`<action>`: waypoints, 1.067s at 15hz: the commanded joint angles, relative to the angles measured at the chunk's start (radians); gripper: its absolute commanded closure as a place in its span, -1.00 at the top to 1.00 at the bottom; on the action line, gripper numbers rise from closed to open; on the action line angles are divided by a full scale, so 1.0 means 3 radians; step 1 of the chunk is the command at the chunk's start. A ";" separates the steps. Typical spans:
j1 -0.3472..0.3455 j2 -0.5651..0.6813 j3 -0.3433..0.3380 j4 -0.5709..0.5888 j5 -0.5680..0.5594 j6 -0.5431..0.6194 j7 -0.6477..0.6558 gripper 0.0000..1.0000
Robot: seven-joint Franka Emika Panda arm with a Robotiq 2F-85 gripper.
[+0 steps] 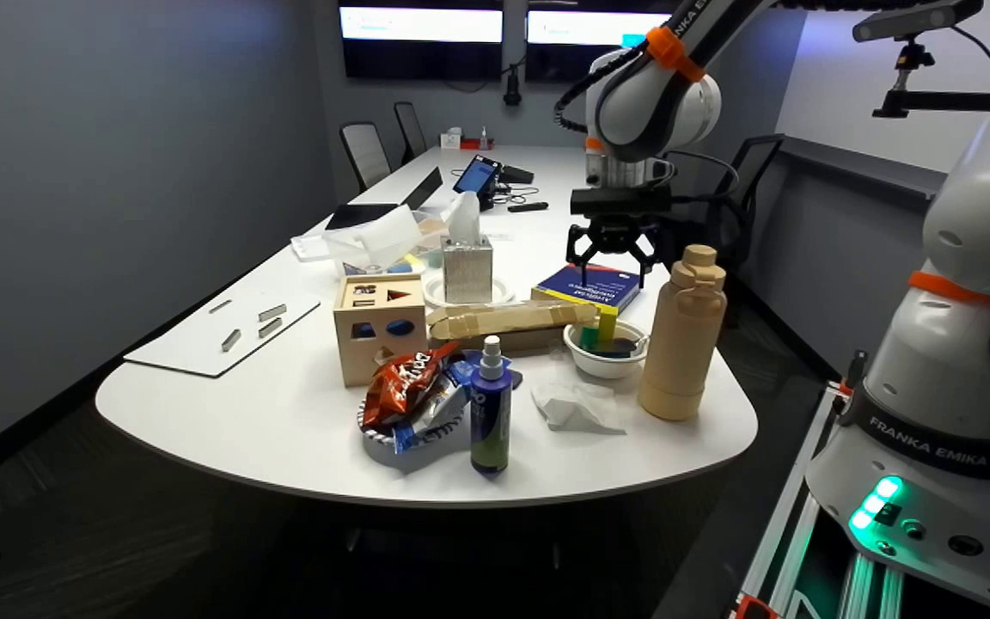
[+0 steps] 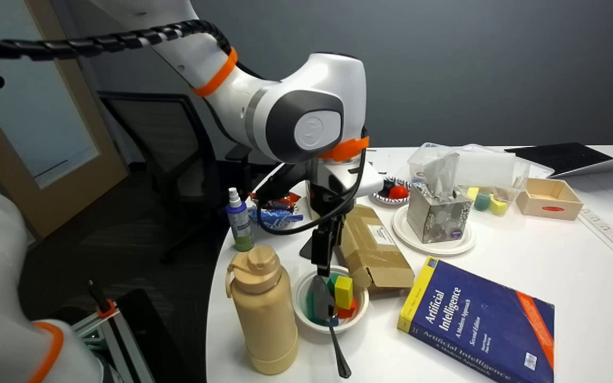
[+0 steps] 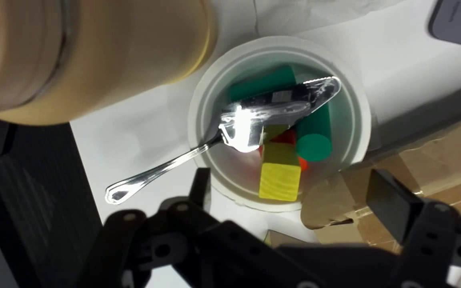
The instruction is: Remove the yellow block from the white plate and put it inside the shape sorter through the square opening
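Note:
The yellow block (image 3: 279, 176) stands upright in the round white plate (image 3: 361, 120), a shallow bowl. The block also shows in both exterior views (image 1: 607, 327) (image 2: 344, 292), as does the plate (image 1: 602, 368) (image 2: 302, 320). Green and red blocks and a metal server lie in the plate with it. My gripper (image 3: 294, 196) is open and empty, above the plate, with its fingers apart on either side of the yellow block in the wrist view. It also shows in both exterior views (image 1: 613, 279) (image 2: 323, 271). The wooden shape sorter (image 1: 379, 335) stands across the table, with dark holes on its top and front.
A tan bottle (image 2: 264, 314) stands close beside the plate. A cardboard piece (image 2: 375, 250) lies against the plate's other side. A blue book (image 2: 487, 314), a tissue box (image 1: 467, 271), a snack basket (image 1: 413, 395) and a spray bottle (image 1: 491, 413) are also on the table.

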 commanded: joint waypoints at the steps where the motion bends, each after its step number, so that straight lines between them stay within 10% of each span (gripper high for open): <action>1: 0.0069 0.0142 -0.0093 -0.0012 0.0065 0.0227 0.0060 1.00; 16: 0.0177 0.0584 -0.0317 0.0025 0.0065 0.0506 0.0070 1.00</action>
